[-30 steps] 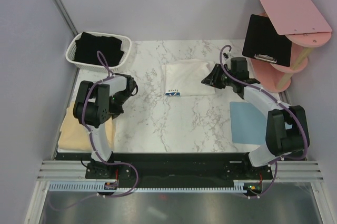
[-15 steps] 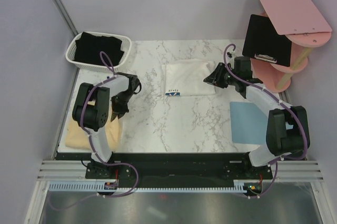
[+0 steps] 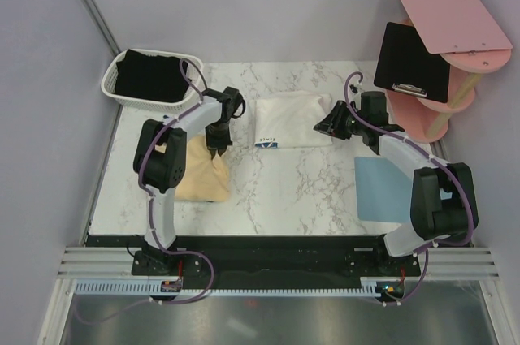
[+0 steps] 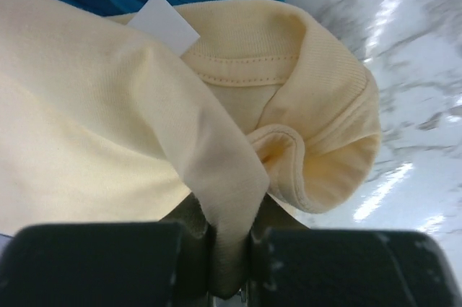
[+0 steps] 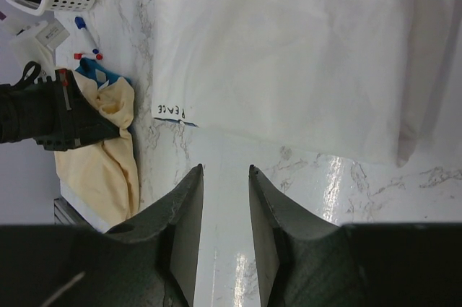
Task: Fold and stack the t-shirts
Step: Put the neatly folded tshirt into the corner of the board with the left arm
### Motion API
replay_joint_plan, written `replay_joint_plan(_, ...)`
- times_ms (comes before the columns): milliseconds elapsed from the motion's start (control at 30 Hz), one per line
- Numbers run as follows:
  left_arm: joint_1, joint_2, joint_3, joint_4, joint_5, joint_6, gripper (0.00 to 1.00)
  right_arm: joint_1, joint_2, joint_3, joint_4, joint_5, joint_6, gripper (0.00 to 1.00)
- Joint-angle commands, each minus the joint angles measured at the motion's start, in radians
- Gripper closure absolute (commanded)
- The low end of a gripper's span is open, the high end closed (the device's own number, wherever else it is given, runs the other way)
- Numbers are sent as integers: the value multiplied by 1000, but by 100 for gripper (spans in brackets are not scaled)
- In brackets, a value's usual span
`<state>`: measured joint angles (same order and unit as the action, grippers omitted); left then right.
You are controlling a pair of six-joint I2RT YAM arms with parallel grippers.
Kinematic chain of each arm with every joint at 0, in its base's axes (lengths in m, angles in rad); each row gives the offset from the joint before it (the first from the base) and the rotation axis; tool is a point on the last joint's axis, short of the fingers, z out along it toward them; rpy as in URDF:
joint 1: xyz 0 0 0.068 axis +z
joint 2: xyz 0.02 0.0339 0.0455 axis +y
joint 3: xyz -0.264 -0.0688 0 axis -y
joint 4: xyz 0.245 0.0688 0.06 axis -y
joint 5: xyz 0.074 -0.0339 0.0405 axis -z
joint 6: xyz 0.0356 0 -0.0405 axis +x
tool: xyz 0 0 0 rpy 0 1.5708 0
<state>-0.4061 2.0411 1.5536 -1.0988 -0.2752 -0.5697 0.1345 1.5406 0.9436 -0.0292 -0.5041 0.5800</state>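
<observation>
Left hand [image 4: 229, 267] is clamped down on a fold of the pale yellow t-shirt [image 4: 101, 148]; in the wrist view the cloth is squeezed between the two fingers with the ribbed collar bunched just beyond them and a white label [image 4: 163, 24] showing near it. From above, the yellow shirt [image 3: 203, 176] lies folded on the left-centre of the tabletop [image 3: 284, 191], and the left hand [image 3: 219, 142] grips its far corner, near the white t-shirt [image 3: 292, 118] but not touching it. The white shirt lies flat at the centre-back of the tabletop, with its "PEACE" lettering [image 5: 172, 109] at the near-left corner. Right hand [image 5: 225, 173] has its jaws partly apart with nothing between them; I see bare marble in the gap, just short of the white shirt's edge. The black t-shirt [image 3: 150, 77] sits in the white basket [image 3: 110, 92] at the back left. Light-blue mat [image 3: 378, 187] lies at the right, and the black clipboard [image 3: 410, 61] leans on the pink shelf [image 3: 455, 12].
</observation>
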Motion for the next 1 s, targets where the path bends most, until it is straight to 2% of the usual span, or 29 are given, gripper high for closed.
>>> replay_joint_plan(0,-13,82,169,27,56,27,98,-1,6,-8,48,-24,-8,61)
replay_joint_plan(33,-26,86,186,27,57,30,93,-1,7,-12,48,-25,-9,61)
replay_joint_plan(67,-36,84,212,28,60,37,84,-1,7,-14,49,-24,-11,61)
replay_joint_plan(100,-48,68,224,30,60,51,52,-1,6,-16,49,-24,-11,61)
replay_joint_plan(133,-75,56,233,31,50,51,33,-1,6,-22,49,-24,-11,61)
replay_joint_plan(200,-103,-1,249,37,15,42,1,-1,6,-26,51,-19,-15,61)
replay_joint_plan(333,-152,-126,231,153,39,34,0,1,6,-38,51,-17,-28,60)
replay_joint_plan(467,-152,-205,140,353,174,21,3,-1,3,-52,51,-14,-32,60)
replay_joint_plan(533,-145,-187,128,408,217,10,9,-1,0,-60,51,-14,-34,60)
replay_joint_plan(600,-134,-161,126,480,296,4,12,-3,-4,-63,49,-16,-32,60)
replay_joint_plan(700,-111,-95,137,550,349,-7,11,-3,-10,-68,48,-17,-35,60)
replay_joint_plan(867,-56,23,220,550,396,-19,9,-6,-31,-78,38,-16,-45,60)
replay_joint_plan(967,-42,62,255,541,389,-12,4,-10,-36,-83,34,-17,-46,60)
